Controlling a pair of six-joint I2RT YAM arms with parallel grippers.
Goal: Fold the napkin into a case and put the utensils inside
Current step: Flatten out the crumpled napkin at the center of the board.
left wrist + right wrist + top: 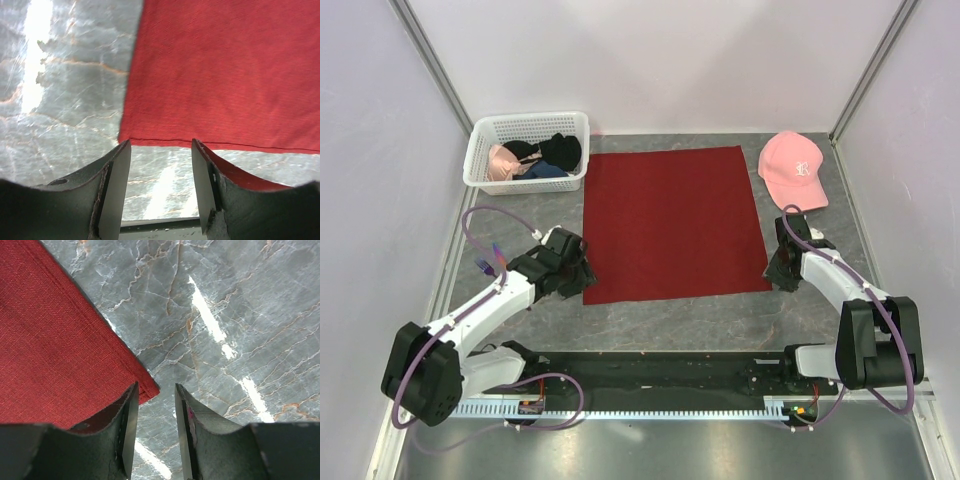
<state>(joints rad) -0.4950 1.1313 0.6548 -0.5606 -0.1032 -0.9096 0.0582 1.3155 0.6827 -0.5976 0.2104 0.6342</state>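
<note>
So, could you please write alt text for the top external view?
A dark red napkin lies unfolded on a grey table, with the left hand at its near-left corner and the right hand at its near-right corner. A white basket of garments sits far left, a pink cap far right.

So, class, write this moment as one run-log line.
napkin: flat, unfolded | left gripper: open, at near-left corner | right gripper: open, at near-right corner | fold: not started
</note>
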